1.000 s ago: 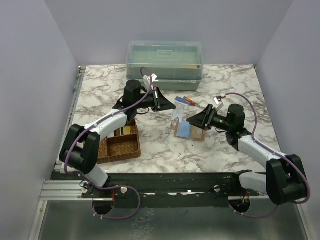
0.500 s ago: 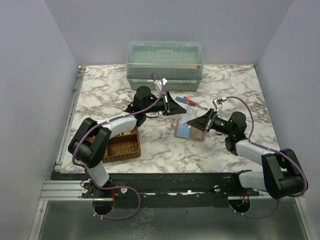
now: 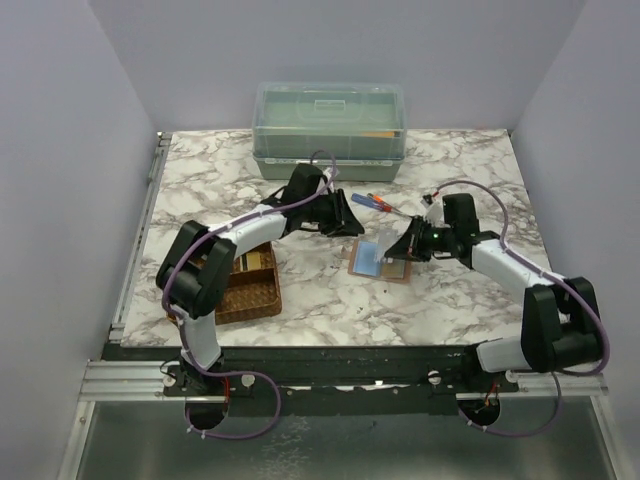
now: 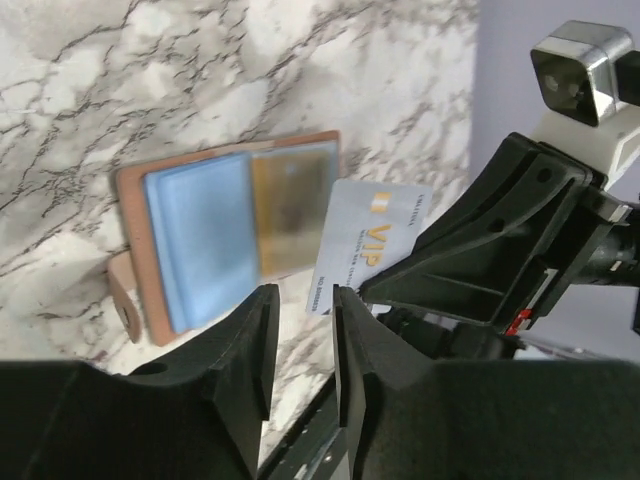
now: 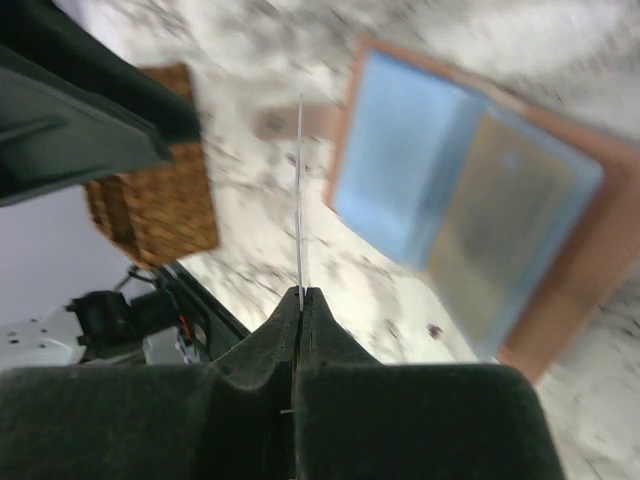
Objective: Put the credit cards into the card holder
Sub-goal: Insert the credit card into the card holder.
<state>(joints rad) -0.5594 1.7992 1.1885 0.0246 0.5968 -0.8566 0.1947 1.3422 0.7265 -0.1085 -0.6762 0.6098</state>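
The right claw (image 5: 300,292) is pinched tight on a silver card (image 4: 368,245), held by one long side, near a corner, so that the right wrist camera sees it edge-on as a thin line. The card (printed "VIP" in gold) is held in the air above the card holder (image 4: 133,240). The holder lies open and flat on the marble worktop (image 4: 200,70), between the two arms. A light blue card (image 4: 200,240) rests on one half and a gold card (image 4: 292,205) on the other, side by side. The left claw (image 4: 303,295) hangs near the holder with a narrow gap between its fingers and nothing in it. Behind it lie the screwdrivers (image 3: 375,203) and a clear lidded box (image 3: 330,125). A woven tray (image 3: 250,290) sits at the near left.
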